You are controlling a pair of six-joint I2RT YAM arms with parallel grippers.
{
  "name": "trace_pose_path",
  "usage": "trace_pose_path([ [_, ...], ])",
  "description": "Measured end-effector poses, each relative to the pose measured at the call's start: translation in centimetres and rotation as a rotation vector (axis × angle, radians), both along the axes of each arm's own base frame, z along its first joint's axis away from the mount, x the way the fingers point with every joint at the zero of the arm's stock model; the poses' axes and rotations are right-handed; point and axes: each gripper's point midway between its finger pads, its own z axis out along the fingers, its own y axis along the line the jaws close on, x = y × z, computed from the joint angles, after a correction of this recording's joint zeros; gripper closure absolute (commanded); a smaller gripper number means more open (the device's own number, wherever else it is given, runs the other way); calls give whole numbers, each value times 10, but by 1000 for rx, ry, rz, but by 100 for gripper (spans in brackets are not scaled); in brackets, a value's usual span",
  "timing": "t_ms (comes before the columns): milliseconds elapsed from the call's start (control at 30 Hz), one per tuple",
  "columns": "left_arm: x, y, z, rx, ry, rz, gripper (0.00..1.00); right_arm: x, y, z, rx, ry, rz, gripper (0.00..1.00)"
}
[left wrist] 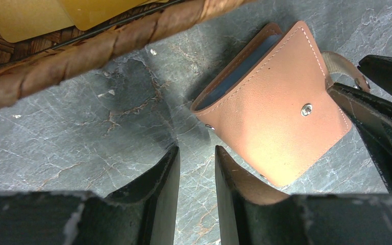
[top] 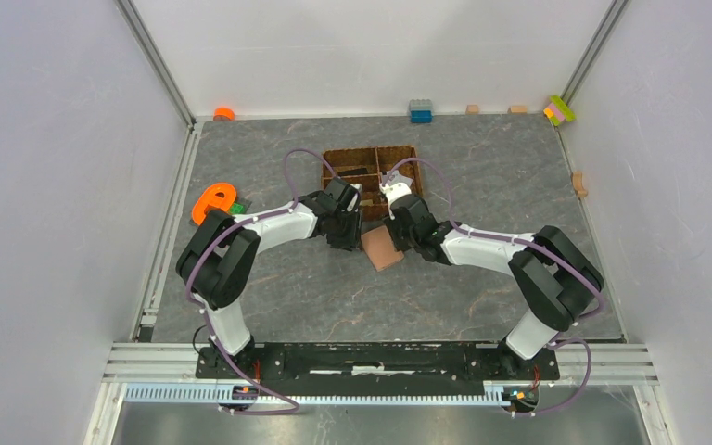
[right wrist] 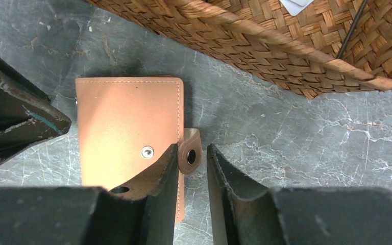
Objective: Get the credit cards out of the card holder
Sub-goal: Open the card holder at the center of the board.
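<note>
1. Left wrist view: the wallet (left wrist: 275, 112) lies closed and flat on the table (left wrist: 81, 132). It is just ahead of the left gripper (left wrist: 196, 171) and off to its right side, its near corner just beside the right-hand finger.
2. The wallet is salmon-pink, smooth and leather-like, and roughly square. It has pale stitching along the edges and a round metal stud (left wrist: 306, 108) on its face. A blue-grey layer shows in its open edge; whether that is a card or lining, I cannot tell.
3. The left jaws stand a narrow gap apart with only bare table between them, holding nothing.
4. In the right wrist view, a rounded tab (right wrist: 190, 153) with a dark snap socket sticks out from the wallet's edge into the gap of the right gripper (right wrist: 191, 171).
5. The right jaws are slightly spread. One finger (right wrist: 158, 178) overlaps the wallet's face, and a sliver of table shows between the tab and the other finger, so nothing is clamped.
6. Beyond both pairs of jaws is a brown basket (right wrist: 265, 46) of woven strips with a thick braided rim. Two flat, smooth gold cards (left wrist: 30, 18) with rounded corners lie inside it, past the left jaws.
7. The table is grey and stone-patterned with pale veins.
</note>
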Motion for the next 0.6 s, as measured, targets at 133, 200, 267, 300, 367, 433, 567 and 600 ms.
trace_pose_path([
  [133,0,0,0,0,0,-1,62,3,-4,1,-19,-15,-9,89],
  [200,0,0,0,0,0,-1,62,3,-5,1,-26,-20,-7,100],
  [267,0,0,0,0,0,-1,62,4,-5,1,-32,-24,-7,100],
  [300,0,0,0,-1,0,-1,62,4,-5,1,-32,-24,-7,100],
  [367,0,0,0,-2,0,-1,62,4,-5,2,-31,-25,-6,100],
  [433,-2,0,0,-6,0,-3,62,3,-4,5,-18,-26,1,100],
  [567,-6,2,2,-8,2,-5,62,-5,1,23,50,-46,30,100],
  [600,-7,3,3,-10,1,-6,62,-8,2,29,75,-56,39,100],
])
